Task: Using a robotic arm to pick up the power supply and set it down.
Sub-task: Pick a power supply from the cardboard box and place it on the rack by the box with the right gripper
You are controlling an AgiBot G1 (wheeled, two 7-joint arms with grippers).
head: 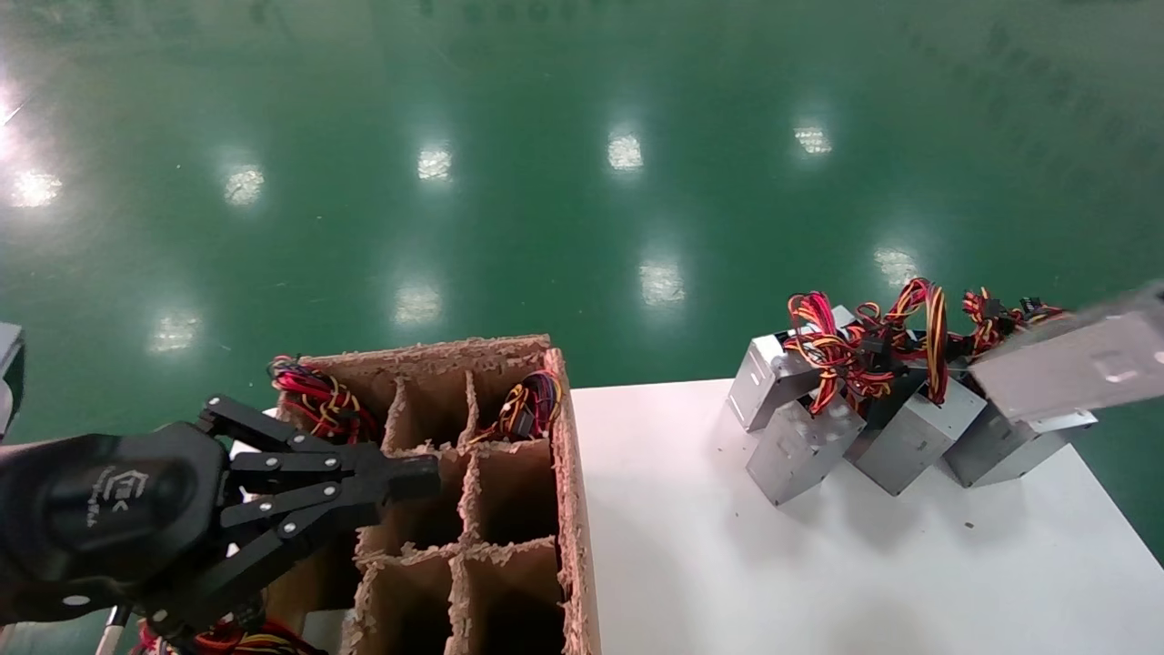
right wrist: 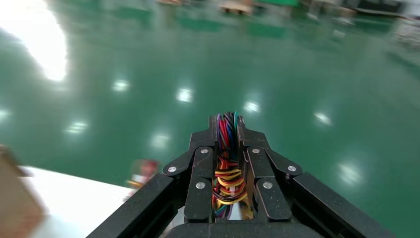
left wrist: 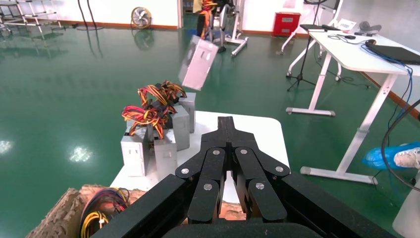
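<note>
The robot's left black multi-link pronged gripper (head: 414,477) is reaching right from the lower left of the head view, its white logo facing up. In the left wrist view (left wrist: 227,124) its two fingers are pressing together, tips meeting in a single point. The right black multi-link gripper (right wrist: 227,121) is showing only in its own wrist view, where its fingers (right wrist: 214,130) are standing narrowly apart, clamping on a bundle of coloured wires.
</note>
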